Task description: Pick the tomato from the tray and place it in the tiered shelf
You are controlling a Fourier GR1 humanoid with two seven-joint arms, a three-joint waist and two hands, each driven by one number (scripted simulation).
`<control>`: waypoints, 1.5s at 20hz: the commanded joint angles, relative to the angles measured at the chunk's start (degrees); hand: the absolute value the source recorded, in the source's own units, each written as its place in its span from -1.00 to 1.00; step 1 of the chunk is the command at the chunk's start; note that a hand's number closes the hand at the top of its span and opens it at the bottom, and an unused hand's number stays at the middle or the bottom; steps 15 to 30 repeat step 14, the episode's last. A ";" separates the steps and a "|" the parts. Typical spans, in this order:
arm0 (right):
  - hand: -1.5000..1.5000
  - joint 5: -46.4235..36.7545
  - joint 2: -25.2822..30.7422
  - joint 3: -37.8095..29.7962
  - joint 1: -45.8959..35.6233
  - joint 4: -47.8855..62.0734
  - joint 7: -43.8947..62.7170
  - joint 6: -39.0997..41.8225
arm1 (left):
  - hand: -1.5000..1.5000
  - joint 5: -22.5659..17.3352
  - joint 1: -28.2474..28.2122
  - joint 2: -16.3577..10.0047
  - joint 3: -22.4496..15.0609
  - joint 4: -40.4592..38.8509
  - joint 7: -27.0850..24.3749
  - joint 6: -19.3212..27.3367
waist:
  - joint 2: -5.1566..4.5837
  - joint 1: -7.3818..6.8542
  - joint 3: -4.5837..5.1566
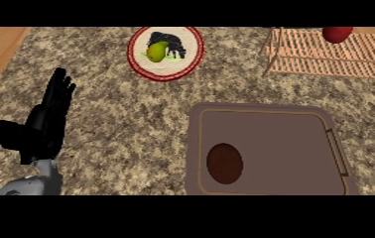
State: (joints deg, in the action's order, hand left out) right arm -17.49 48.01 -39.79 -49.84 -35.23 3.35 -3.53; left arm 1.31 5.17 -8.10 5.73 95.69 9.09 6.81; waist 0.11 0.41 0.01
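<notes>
— Where's the tomato (337, 33)?
— On the tiered shelf (322, 58), not the tray (278, 143). The left hand (53, 108) rests with fingers straight, holding nothing; the right hand is out of sight.
— Trouble?
— It's near the shelf's edge and might roll off.

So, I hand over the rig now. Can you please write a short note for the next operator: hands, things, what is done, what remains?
Left hand: open, fingers up, resting at the view's left edge, holding nothing.
Right hand: not in view.
Tomato: at the tiered shelf, top right, partly cut off by the view's edge; no hand on it.
Tray: lower right, no tomato on it, only a dark oval patch.
Done: the tomato appears to be off the tray and at the shelf.
Left: check that it sits steady; this view cannot show it.
</notes>
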 commanded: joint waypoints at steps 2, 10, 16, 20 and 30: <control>-1.00 4.23 6.18 -3.63 7.25 -0.16 -0.52 5.60 | 0.00 -2.64 0.93 -2.61 2.44 1.31 2.30 -2.50 | -0.05 -0.21 -0.04; -1.00 12.35 11.00 -9.07 17.95 0.44 -6.74 16.48 | 0.00 0.95 1.38 0.74 0.14 -0.60 0.02 0.82 | -0.15 -0.21 -0.04; -1.00 15.15 15.12 -10.86 21.16 2.11 -7.79 20.94 | 0.00 1.83 -0.58 2.12 -2.18 2.80 2.65 1.13 | -0.12 -0.36 -0.06; -1.00 15.15 15.12 -10.86 21.16 2.11 -7.79 20.94 | 0.00 1.83 -0.58 2.12 -2.18 2.80 2.65 1.13 | -0.12 -0.36 -0.06; -1.00 15.15 15.12 -10.86 21.16 2.11 -7.79 20.94 | 0.00 1.83 -0.58 2.12 -2.18 2.80 2.65 1.13 | -0.12 -0.36 -0.06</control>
